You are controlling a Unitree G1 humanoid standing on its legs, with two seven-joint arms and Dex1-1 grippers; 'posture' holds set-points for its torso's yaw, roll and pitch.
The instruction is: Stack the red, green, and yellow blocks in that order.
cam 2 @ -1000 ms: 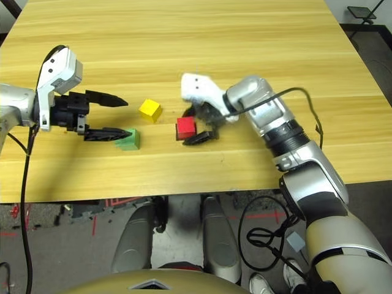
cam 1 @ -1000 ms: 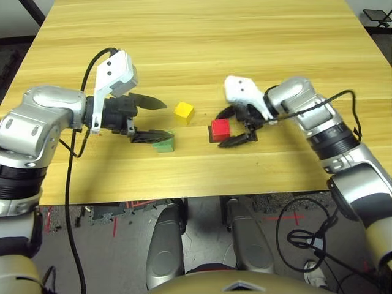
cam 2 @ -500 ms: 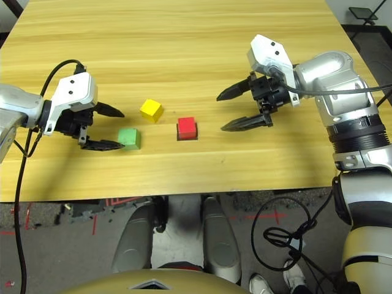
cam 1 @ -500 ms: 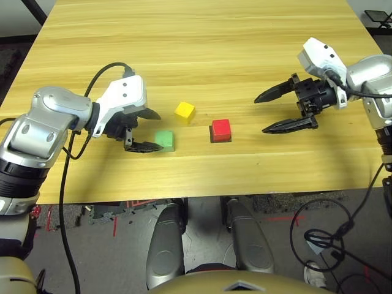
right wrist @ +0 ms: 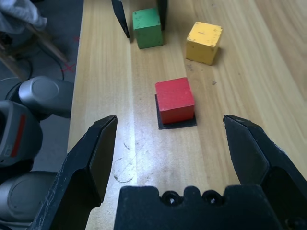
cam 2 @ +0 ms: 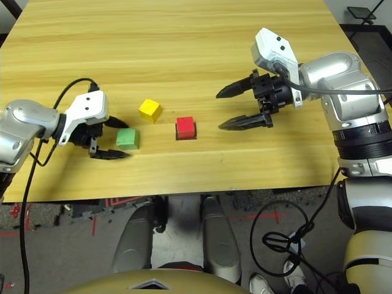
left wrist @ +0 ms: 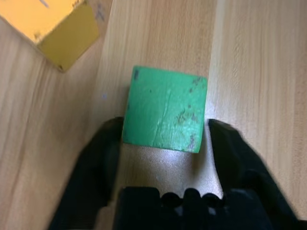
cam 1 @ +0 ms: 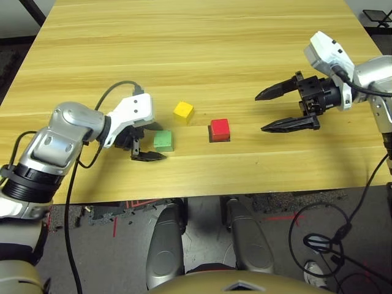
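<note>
green block (cam 1: 163, 140): set on the table (cam 1: 202, 55), between the left gripper's (cam 1: 149, 142) fingers
yellow block (cam 1: 183, 111): placed just behind and right of it
red block (cam 1: 220, 129): seated on a flat patch (right wrist: 176, 124), further right
right gripper (cam 1: 288, 109): held well right of it

Red block (cam 1: 220, 128), green block (cam 1: 163, 140) and yellow block (cam 1: 183, 111) lie unstacked, apart.

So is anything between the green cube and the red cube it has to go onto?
Nothing visible: bare wooden tabletop separates the small green cube from the red cube; the yellow cube sits farther back, off that line.
</note>
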